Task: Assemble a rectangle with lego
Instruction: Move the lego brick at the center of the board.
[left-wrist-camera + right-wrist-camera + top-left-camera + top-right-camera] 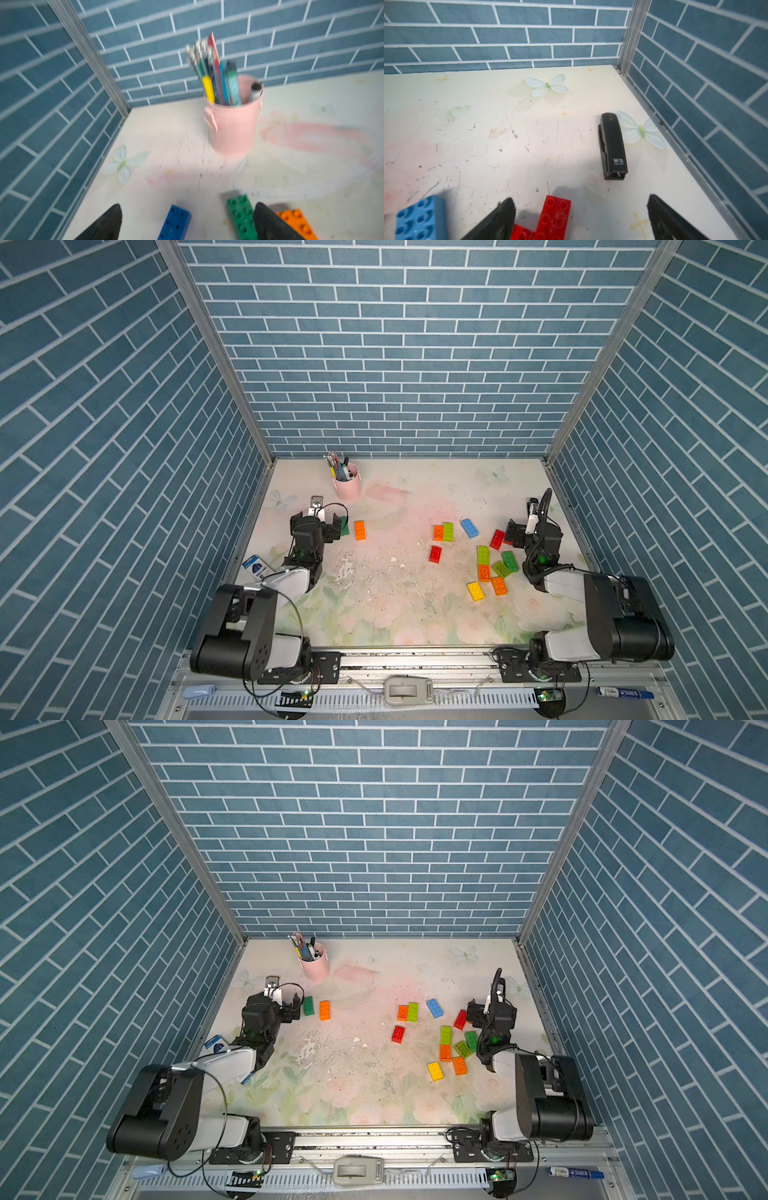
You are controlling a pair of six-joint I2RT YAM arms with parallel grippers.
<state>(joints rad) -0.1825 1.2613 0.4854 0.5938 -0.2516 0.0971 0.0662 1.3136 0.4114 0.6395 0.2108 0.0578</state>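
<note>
Lego bricks lie scattered on the flowered table (395,614). My left gripper (316,522) (188,206) is open at the far left. A dark blue brick (175,223) lies flat between its fingers, untouched. A dark green brick (344,526) (240,216) sits just inside one finger and an orange brick (360,530) (298,222) just outside it. My right gripper (532,531) (581,198) is open at the far right over a red brick (497,539) (554,216), which lies nearer one finger. A second red brick (522,232) touches it. A light blue brick (469,528) (419,218) lies beside them.
A pink pen cup (347,485) (232,128) stands at the back left. A black stapler (612,147) lies near the right wall. An orange and lime pair (443,532), a red brick (435,553) and a cluster with a yellow brick (475,591) lie right of centre.
</note>
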